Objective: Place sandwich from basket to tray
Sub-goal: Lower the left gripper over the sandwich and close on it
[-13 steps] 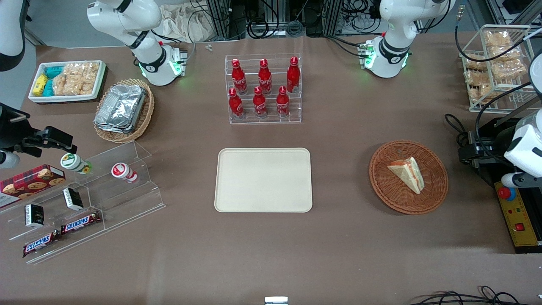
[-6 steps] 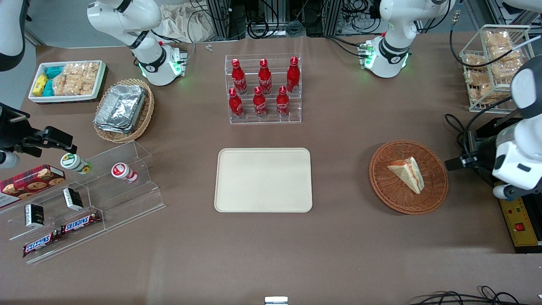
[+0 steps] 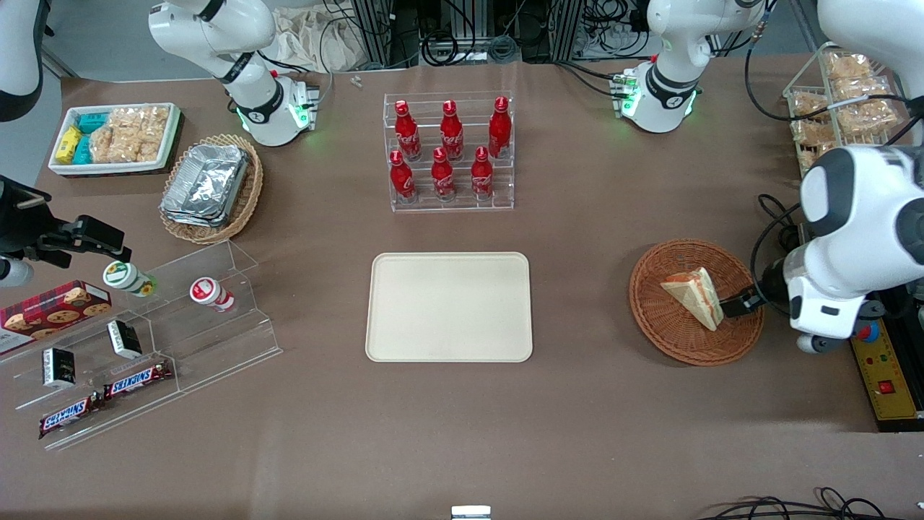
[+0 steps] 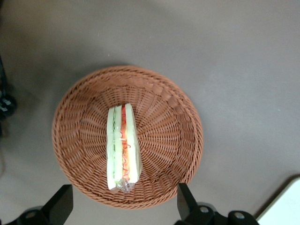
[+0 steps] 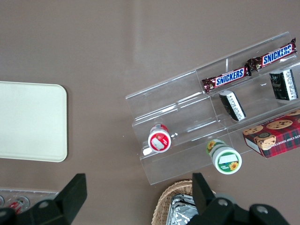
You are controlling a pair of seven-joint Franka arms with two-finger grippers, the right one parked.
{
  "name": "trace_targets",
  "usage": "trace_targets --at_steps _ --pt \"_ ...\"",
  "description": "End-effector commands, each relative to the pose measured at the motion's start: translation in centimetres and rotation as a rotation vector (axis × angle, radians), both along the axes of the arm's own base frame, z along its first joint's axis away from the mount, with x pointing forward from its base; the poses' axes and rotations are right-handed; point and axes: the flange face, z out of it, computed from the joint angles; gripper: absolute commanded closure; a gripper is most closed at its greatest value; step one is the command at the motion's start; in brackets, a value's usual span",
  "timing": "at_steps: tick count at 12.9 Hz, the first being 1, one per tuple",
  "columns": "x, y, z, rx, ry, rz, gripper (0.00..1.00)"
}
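Sandwich (image 3: 694,295) lay in the round brown basket (image 3: 671,332), on its side w/ the orange-red and green filling edge (image 4: 123,140) showing in the wrist view, wrapped in clear film. Basket sat on the brown tabletop (image 3: 577,419) toward the working arm's end. Tool (image 4: 125,206) hung above the basket rim just beside the sandwich, touching nothing; its two black fingers (image 4: 186,200) stood wide apart, w/ the sandwich's narrow end showing between them. In the front view one dark fingertip (image 3: 738,303) showed just beside the sandwich's filling edge. Cream tray (image 3: 449,306) lay flat at the tabletop's middle, well apart from the basket, nothing on it. Rack of red bottles (image 3: 449,152) stood farther from the front camera than the tray.
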Motion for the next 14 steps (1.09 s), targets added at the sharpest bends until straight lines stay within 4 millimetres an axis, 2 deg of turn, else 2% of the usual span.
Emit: trace_targets --at_steps 1,3,6,14 --pt "-0.8 -0.2 -2.5 0.016 -0.019 0.132 0.0" --pt "-1.7 -0.1 -5.1 0.011 -0.017 0.171 0.0" --pt "-1.3 -0.4 -8.7 0.009 -0.012 0.297 0.0" --pt "-4.1 -0.3 -13.3 0.025 0.071 0.294 0.0"
